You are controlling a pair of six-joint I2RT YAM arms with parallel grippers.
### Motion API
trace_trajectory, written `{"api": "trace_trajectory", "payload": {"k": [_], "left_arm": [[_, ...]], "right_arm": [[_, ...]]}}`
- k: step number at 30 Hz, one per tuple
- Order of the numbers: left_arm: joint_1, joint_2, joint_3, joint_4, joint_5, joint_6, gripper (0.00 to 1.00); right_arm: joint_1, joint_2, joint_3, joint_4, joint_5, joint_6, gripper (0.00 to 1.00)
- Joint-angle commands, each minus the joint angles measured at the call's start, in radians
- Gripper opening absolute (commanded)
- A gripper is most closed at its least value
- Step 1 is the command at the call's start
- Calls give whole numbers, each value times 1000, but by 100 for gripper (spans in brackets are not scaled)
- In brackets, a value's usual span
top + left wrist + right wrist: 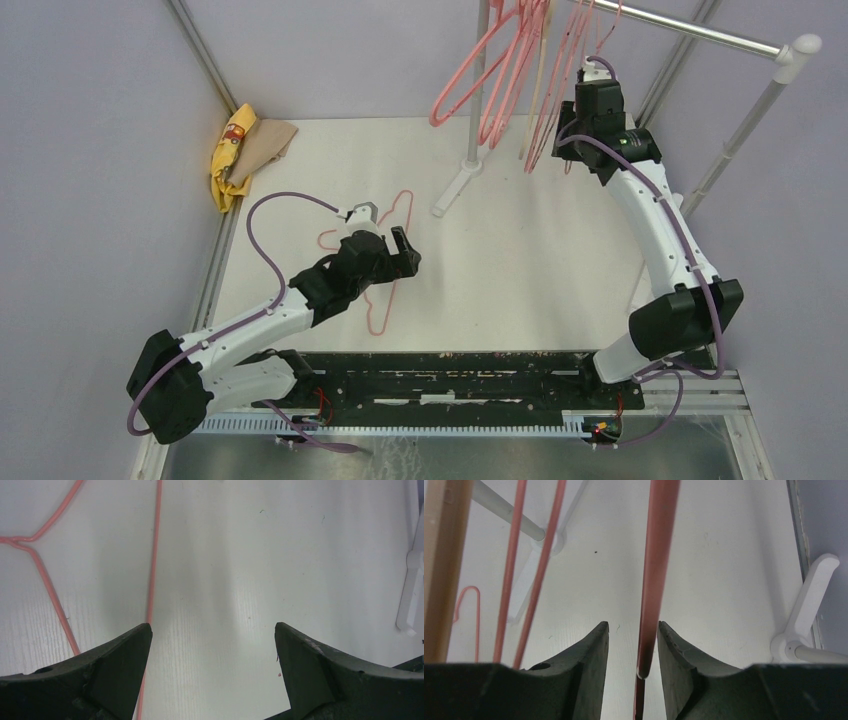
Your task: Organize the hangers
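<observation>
Bracketing the bar of a hanging pink hanger (651, 580), right end effector (633, 625) loosely parted; left end effector (212, 626) wide open above worktop (300, 555), thin wire hanger (154, 555) under one fingertip.

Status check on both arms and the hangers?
Left jaws open above wire hanger on table. Right jaws parted around pink hanger hanging on rail. Nothing in the way.

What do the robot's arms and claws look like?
The left arm and right arm have white shells with bulky black joint housings; a purple cable loops along each. The right arm shows a small green light. The left claw and right claw have two dark wedge-shaped fingers each.
</observation>
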Motion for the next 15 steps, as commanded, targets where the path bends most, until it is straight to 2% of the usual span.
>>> {"api": "trace_trajectory", "payload": {"k": [1,9,15], "left_arm": [[1,-25,43,26,-21,42,99],[2,-21,32,13,-43,45,99],[1,-15,17,2,-64,46,99]], "right_arm": [[3,-139,-7,24,39,1,58],[3,-331,-80,27,3,3,66],[3,-455,-101,3,-67,-4,67]]}}
